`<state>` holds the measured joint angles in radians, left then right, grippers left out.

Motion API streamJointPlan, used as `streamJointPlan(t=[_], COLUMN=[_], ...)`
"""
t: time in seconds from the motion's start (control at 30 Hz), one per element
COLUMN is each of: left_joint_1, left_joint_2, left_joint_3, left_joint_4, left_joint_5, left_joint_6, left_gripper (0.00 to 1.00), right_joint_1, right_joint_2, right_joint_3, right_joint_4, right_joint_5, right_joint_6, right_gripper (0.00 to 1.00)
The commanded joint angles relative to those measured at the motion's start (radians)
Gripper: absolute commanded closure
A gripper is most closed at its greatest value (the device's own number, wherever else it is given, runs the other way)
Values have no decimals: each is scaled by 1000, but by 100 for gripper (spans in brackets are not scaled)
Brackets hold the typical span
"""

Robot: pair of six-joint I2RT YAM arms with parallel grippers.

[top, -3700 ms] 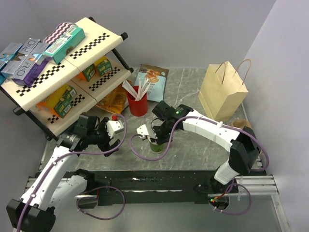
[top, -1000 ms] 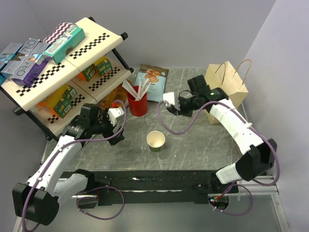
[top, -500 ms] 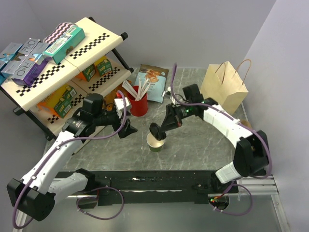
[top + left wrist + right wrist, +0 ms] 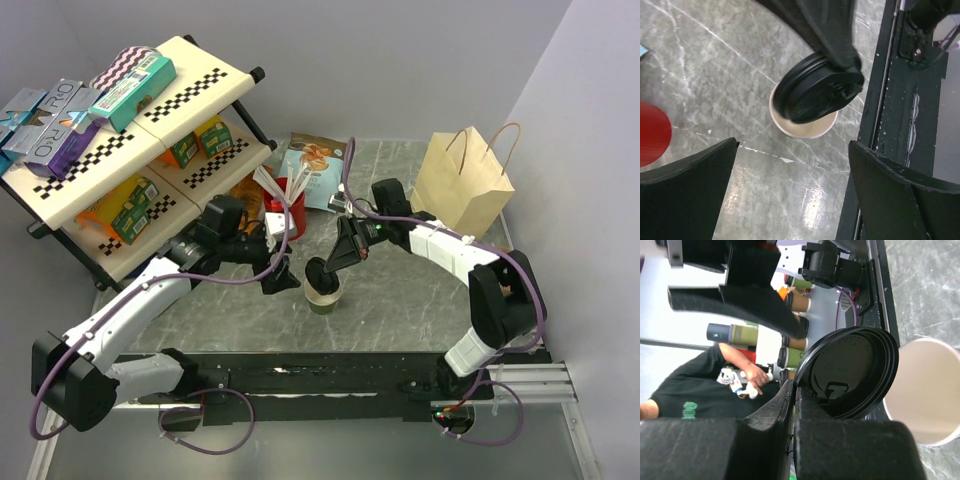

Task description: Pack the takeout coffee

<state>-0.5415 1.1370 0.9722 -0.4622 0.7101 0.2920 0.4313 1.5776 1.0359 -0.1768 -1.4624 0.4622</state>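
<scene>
1. Coffee cup [image 4: 323,298]: a small dark-green paper cup with a cream inside. It stands upright on the tabletop [image 4: 420,300], in front of the two arm bases, and serves as the reference for all positions below.
2. Lid [image 4: 318,271]: a round black plastic disc held tilted directly over the coffee cup's mouth. It covers part of the opening, and the cream inside shows past its lower edge. Whether it touches the rim cannot be told.
3. Right end effector [image 4: 328,266]: reaches in from the right of the coffee cup. Its fingers [image 4: 790,405] are clenched on the edge of the lid and carry it.
4. Left end effector [image 4: 283,278]: just to the left of the coffee cup and apart from it. It is released, with its fingers [image 4: 687,182] spread wide and grasping nothing.
5. Red cup [image 4: 284,216]: behind and to the left of the coffee cup, near it, with white stirrers [image 4: 270,185] standing in it.
6. Snack pouch [image 4: 313,170]: lies flat behind the coffee cup, beyond the red cup.
7. Paper bag [image 4: 462,186]: stands upright behind and to the right of the coffee cup, well apart, with its handles up.
8. Shelf [image 4: 150,140]: stands far to the left of the coffee cup and behind it. Its checker-edged tiers hold boxes and packets.
</scene>
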Motion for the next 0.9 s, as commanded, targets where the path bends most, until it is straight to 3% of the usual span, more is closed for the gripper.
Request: streamJointPlan(t=[0.0, 0.13, 0.33, 0.67, 0.87], left_joint_1=[-23, -28, -37, -58, -78], left_joint_2=[27, 40, 81, 124, 136], left_joint_3=[17, -6, -23, -7, -6], left_joint_4=[57, 103, 141, 200, 200], left_joint_5=[9, 2, 11, 25, 28], left_joint_6=[45, 58, 59, 21, 39], left_gripper=[1, 1, 1, 0, 1], right_joint_1=[0, -2, -2, -2, -3], right_joint_2=[41, 48, 68, 70, 75], right_joint_3=[9, -19, 3, -27, 21], right_joint_4=[172, 231, 68, 7, -173], right_joint_5=[-133, -127, -110, -78, -13], right_joint_6=[142, 214, 96, 49, -126], right_gripper=[100, 100, 100, 100, 99])
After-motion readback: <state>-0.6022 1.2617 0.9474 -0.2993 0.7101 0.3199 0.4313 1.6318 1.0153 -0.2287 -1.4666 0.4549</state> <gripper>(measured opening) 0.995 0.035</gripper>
